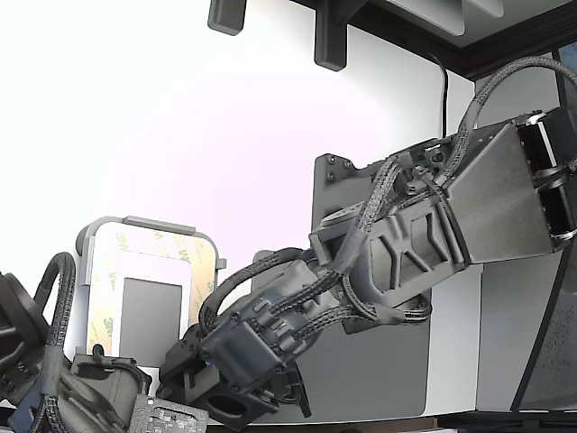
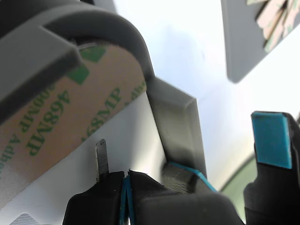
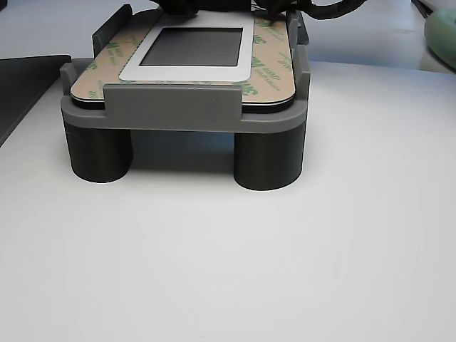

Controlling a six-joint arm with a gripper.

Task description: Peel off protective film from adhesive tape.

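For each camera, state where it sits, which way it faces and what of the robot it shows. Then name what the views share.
Exterior view: high up, looking down on the arm, with the tray at its left.
Wrist view: on the wrist, close to the film; the gripper reads shut.
Other view: low at table level, facing the tray's front wall; only dark gripper parts behind.
Shared: tray and film.
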